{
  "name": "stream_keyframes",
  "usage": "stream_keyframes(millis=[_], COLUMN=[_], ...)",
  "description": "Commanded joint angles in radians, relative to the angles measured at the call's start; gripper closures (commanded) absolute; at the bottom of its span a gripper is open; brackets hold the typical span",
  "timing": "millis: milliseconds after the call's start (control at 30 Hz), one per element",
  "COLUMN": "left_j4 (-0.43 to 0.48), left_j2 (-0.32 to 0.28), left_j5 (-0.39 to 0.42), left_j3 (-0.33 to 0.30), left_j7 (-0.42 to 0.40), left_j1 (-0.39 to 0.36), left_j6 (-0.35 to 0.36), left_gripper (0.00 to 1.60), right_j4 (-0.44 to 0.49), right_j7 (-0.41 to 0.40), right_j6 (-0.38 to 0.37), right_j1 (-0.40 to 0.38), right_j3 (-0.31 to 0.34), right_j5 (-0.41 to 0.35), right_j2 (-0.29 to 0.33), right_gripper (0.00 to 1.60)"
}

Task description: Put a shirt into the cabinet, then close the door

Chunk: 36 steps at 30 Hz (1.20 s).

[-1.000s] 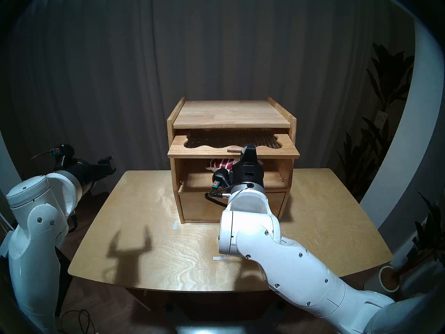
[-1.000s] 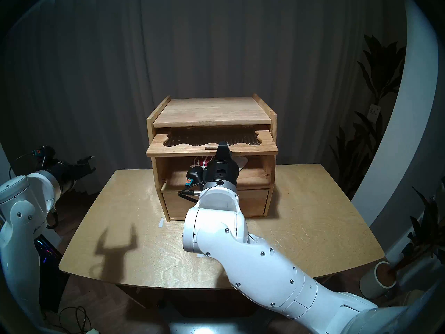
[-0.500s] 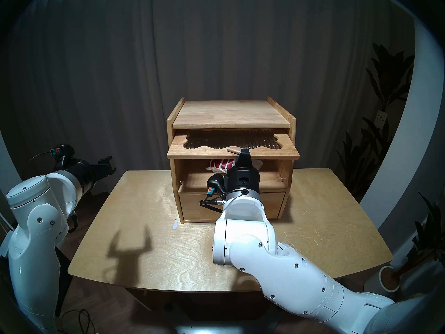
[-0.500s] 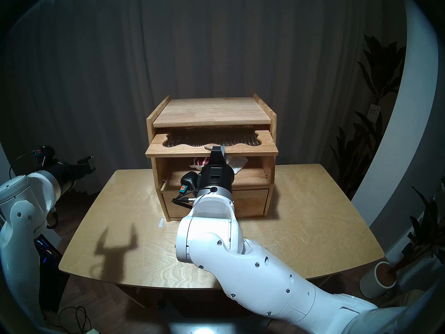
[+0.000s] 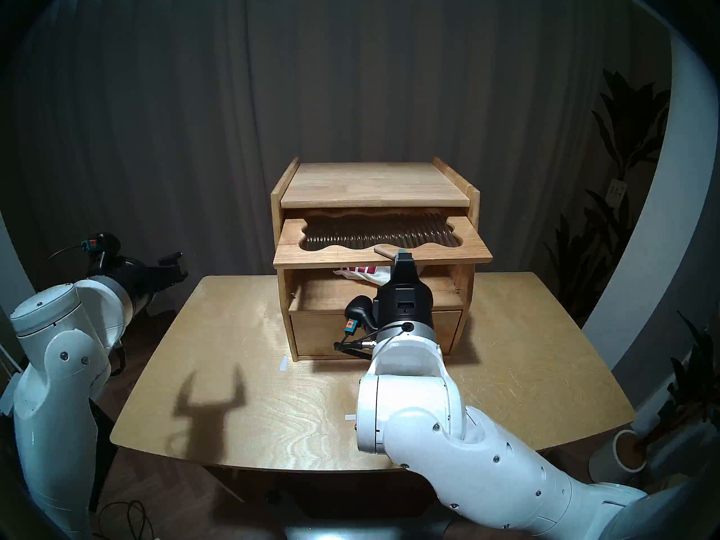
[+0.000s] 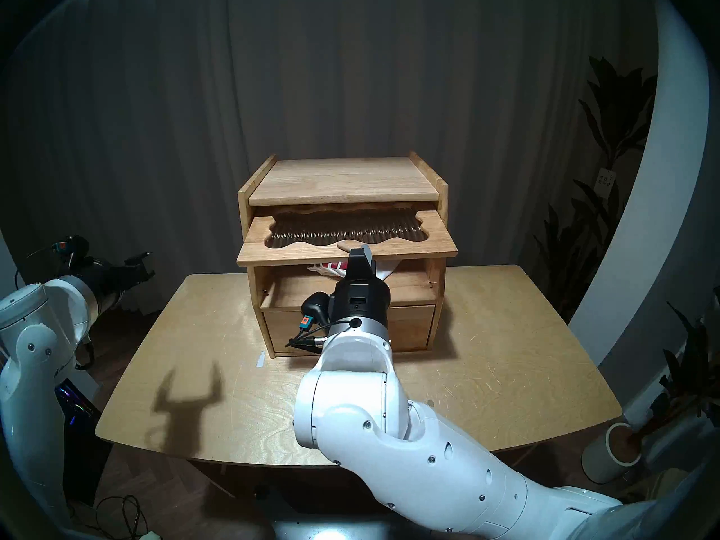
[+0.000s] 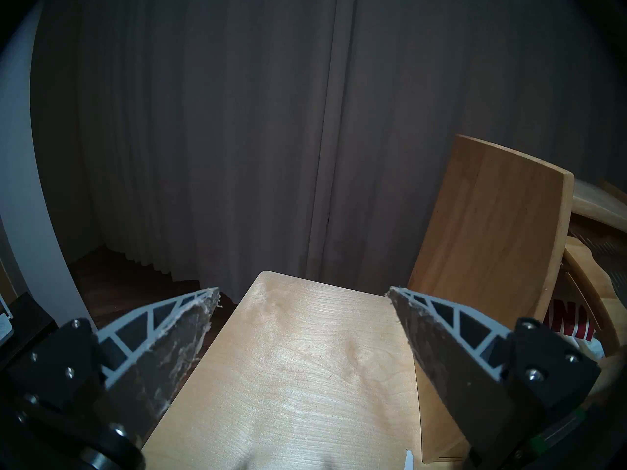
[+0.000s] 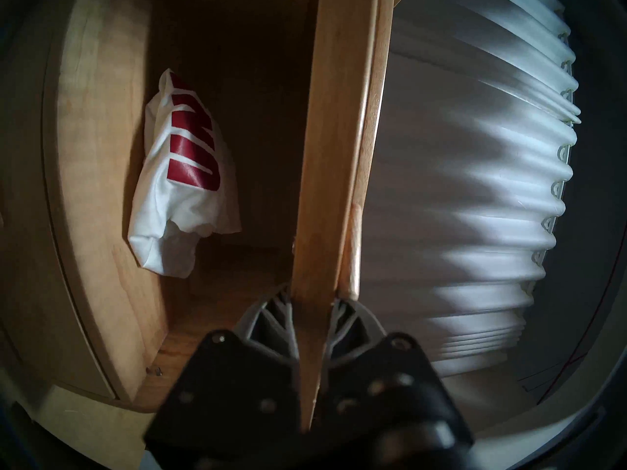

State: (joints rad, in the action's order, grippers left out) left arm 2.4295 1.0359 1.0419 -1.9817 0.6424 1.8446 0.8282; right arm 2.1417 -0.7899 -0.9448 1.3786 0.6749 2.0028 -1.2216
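The light wooden cabinet (image 5: pixel 374 184) stands at the back of the table. Its door (image 5: pixel 311 251), a flap with a wavy ribbed window, sticks out nearly level over the upper compartment, tilted slightly down. My right gripper (image 5: pixel 404 256) is shut on the door's front edge (image 8: pixel 336 154), right beside the peg knob (image 8: pixel 353 252). The white shirt (image 5: pixel 364 272) with dark-red letters lies inside the compartment (image 8: pixel 179 187), partly hidden by the door and my wrist. My left gripper (image 5: pixel 173 264) hangs open off the table's left side, its fingers (image 7: pixel 190 323) wide apart and empty.
The closed drawer front (image 5: pixel 323 332) sits below the compartment. The wooden table (image 5: pixel 233 371) carries small white tape marks (image 5: pixel 283 363). Dark curtains hang behind. Plants (image 5: pixel 623 177) and a white pot (image 5: pixel 627 455) stand on the floor at the right.
The right gripper has drawn back and down, still clamped on the door's edge. The door has slid further out and dipped, hiding more of the shirt. The left arm has not moved.
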Motion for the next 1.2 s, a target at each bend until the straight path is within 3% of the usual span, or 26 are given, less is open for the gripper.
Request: stream_keyframes(millis=[0,733,900,1167], left_j4=[0.014,0.014,0.014,0.014], left_j2=[0.002,0.002,0.002,0.001], left_j5=[-0.002,-0.002,-0.002,-0.002], left_j3=[-0.007,-0.006,-0.006,-0.006], left_j7=[0.004,0.003,0.003,0.003], left_j1=[-0.004,-0.004,-0.005,-0.005], left_j6=[-0.004,-0.004,-0.004,-0.004], left_gripper=[0.00,0.00,0.00,0.00], right_j4=[0.041,-0.057,-0.024,0.043], right_j7=[-0.007,0.034,-0.009,-0.081], right_j6=[-0.002,0.031,-0.015,-0.015], right_j1=[0.009,-0.082,-0.100,-0.090], right_j3=[0.013,-0.069,-0.108,-0.119], right_j5=[0.022,-0.070,-0.095,-0.094], right_j2=[0.022,-0.073,-0.033,0.025], right_gripper=[1.60,1.60,1.60,1.60])
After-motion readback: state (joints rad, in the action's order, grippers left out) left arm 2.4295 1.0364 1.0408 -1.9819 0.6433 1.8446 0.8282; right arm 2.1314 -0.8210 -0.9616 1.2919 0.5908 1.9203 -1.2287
